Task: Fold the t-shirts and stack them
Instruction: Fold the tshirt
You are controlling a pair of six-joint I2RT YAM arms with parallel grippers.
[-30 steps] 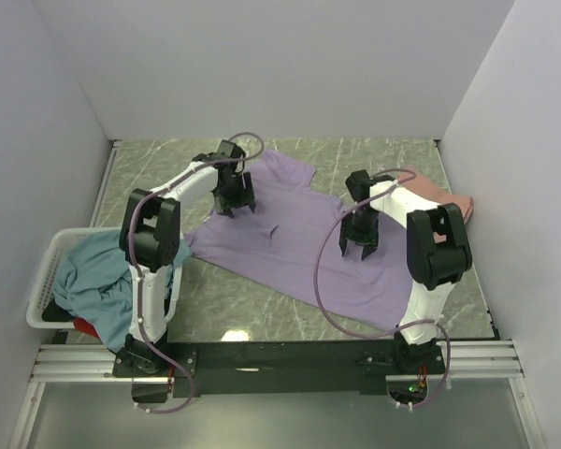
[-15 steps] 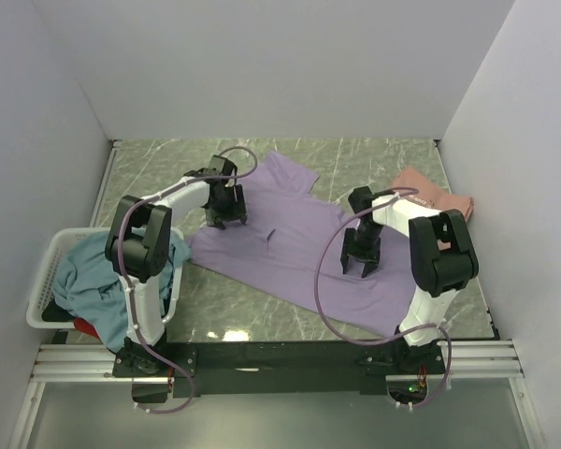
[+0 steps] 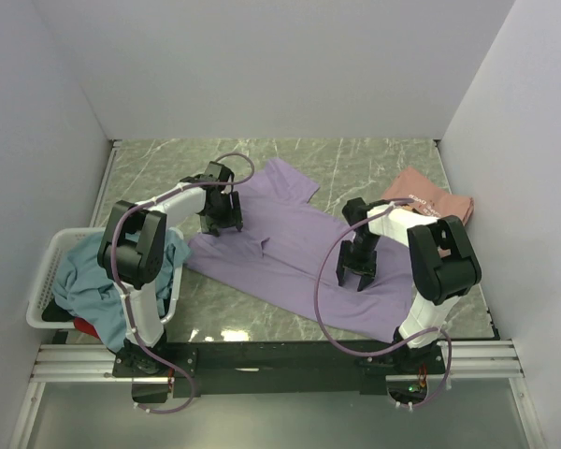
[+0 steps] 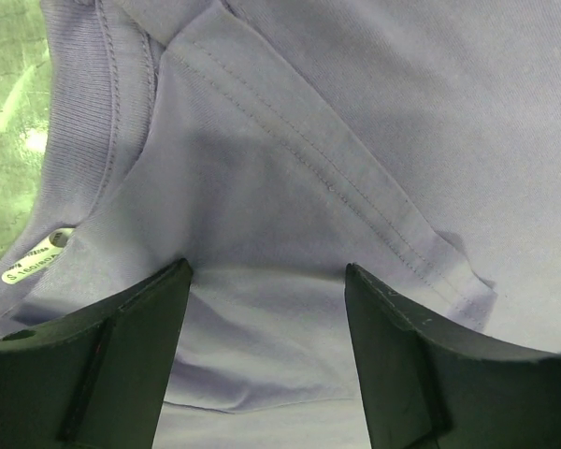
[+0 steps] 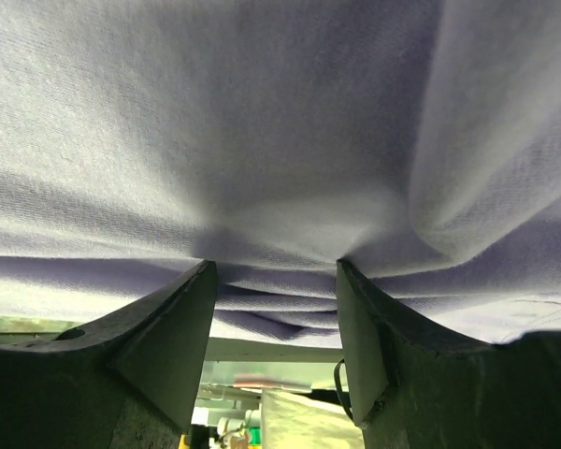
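A lavender-purple t-shirt lies spread over the middle of the table. My left gripper presses down on it near the collar, jaws open, with flat cloth between the fingers; a white size label shows at the neckline. My right gripper stands on the shirt's right part, jaws open, with cloth bunched into small folds between its fingers. A salmon-pink t-shirt lies at the far right. A teal-blue t-shirt and a bit of a red t-shirt sit in the basket.
A white slatted basket stands at the left table edge beside the left arm. White walls close in the table at the back and on both sides. The black rail with the arm bases runs along the near edge.
Both grippers have slid toward the near edge over the lavender shirt, the left one also leftward. The shirt has shifted with them, and more of the salmon-pink shirt shows.
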